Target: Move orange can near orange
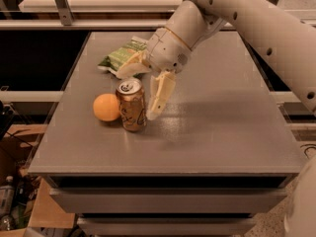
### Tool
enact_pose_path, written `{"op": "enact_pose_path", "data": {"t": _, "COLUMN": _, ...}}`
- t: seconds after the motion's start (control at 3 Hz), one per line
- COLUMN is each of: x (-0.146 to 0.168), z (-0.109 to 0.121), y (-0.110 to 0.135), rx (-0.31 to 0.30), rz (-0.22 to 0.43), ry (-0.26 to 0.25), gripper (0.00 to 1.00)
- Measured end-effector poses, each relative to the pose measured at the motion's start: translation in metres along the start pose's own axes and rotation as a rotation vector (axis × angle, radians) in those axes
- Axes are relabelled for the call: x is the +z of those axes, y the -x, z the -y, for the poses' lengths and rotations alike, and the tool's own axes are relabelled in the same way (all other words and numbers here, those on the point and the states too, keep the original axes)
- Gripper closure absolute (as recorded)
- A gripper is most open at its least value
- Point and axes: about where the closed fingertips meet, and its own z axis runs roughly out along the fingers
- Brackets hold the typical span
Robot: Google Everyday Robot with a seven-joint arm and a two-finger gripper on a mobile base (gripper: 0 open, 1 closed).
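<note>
The orange can (132, 107) stands upright on the grey table (212, 132), left of centre, with its silver pull-tab top facing up. The orange (106, 107) lies right beside it on its left, touching or nearly touching. My gripper (135, 95) hangs over the can from the upper right and is open. One finger (157, 97) points down just right of the can, close to its side. The other finger (130, 70) reaches out behind the can's top. The can rests on the table between them.
A green snack bag (118, 57) lies at the table's back left, just behind the gripper. My white arm (247, 19) crosses the back right. A shelf rail runs behind the table. Cardboard and bottles (7, 201) sit on the floor at left.
</note>
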Motion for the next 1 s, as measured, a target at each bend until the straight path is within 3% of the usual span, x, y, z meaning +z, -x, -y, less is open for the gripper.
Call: {"op": "enact_pose_path", "data": {"t": 1.0, "x": -0.0057, "z": 0.0080, "y": 0.0049, "rx": -0.013, "rz": 0.014, "ry": -0.001, "gripper": 0.00}}
